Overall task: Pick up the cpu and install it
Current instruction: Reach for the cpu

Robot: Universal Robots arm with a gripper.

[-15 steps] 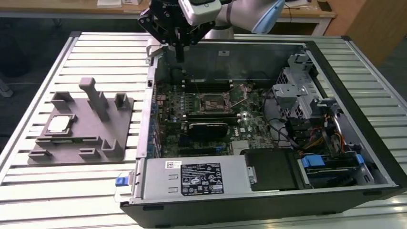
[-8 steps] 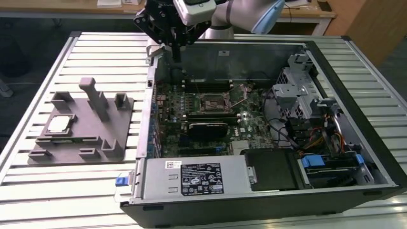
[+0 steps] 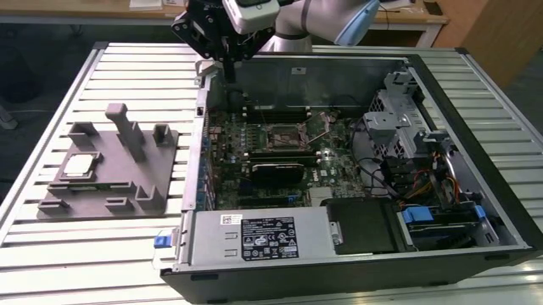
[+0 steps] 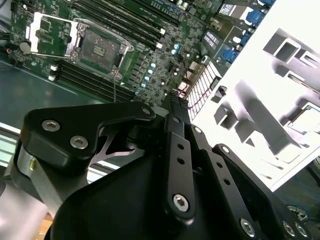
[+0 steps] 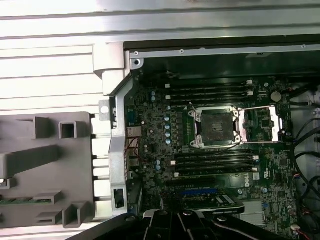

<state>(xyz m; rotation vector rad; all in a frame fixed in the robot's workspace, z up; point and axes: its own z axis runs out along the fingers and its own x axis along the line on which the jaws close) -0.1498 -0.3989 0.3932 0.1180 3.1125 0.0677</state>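
Nearest in the exterior view, open black computer case (image 3: pixel 357 270) with a matte silver box (image 3: pixel 254 238) at its front. Further back at the exterior view's left, small flat square cpu (image 3: pixel 78 166), silvery top with pale rim, lying on the grey plastic tray (image 3: pixel 110 190) with upright posts, outside the case. Farthest, past the bare square socket (image 3: pixel 284 135) with its metal frame swung open, black gripper (image 3: pixel 227 75) above the case's rear wall, thin fingers closed together on nothing

At the top centre of the exterior view, the pale grey arm (image 3: pixel 327 22) reaches in from the upper edge. Its black gripper (image 3: pixel 229 71) hangs pointing straight down, the fingers (image 4: pixel 175 130) pressed together with nothing held between them.
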